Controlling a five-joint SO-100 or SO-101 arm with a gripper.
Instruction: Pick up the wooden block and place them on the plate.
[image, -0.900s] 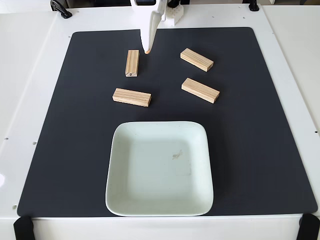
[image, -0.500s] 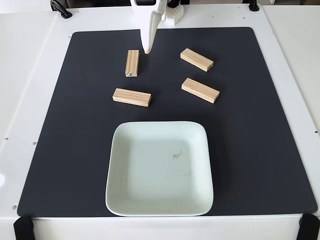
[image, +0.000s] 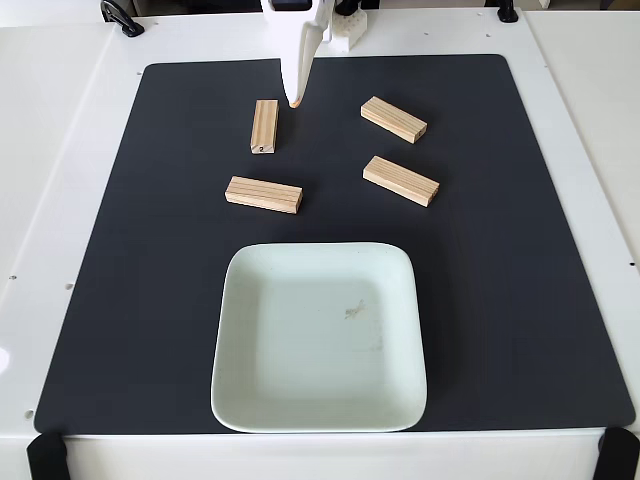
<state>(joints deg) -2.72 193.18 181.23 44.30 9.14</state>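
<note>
Several light wooden blocks lie flat on the black mat in the fixed view. One block (image: 264, 126) points lengthwise away from the camera, and another (image: 263, 194) lies crosswise below it. On the right, a block (image: 393, 119) and a block (image: 400, 180) lie at a slant. The pale mint square plate (image: 232, 330) sits empty at the mat's near middle. My white gripper (image: 294, 101) hangs down from the top edge, its tip just right of the upper left block, fingers together and holding nothing.
The black mat (image: 500, 260) covers most of the white table (image: 60, 150). Part of the white arm base (image: 350, 30) stands at the far edge. Black clips sit at the near corners (image: 45, 455).
</note>
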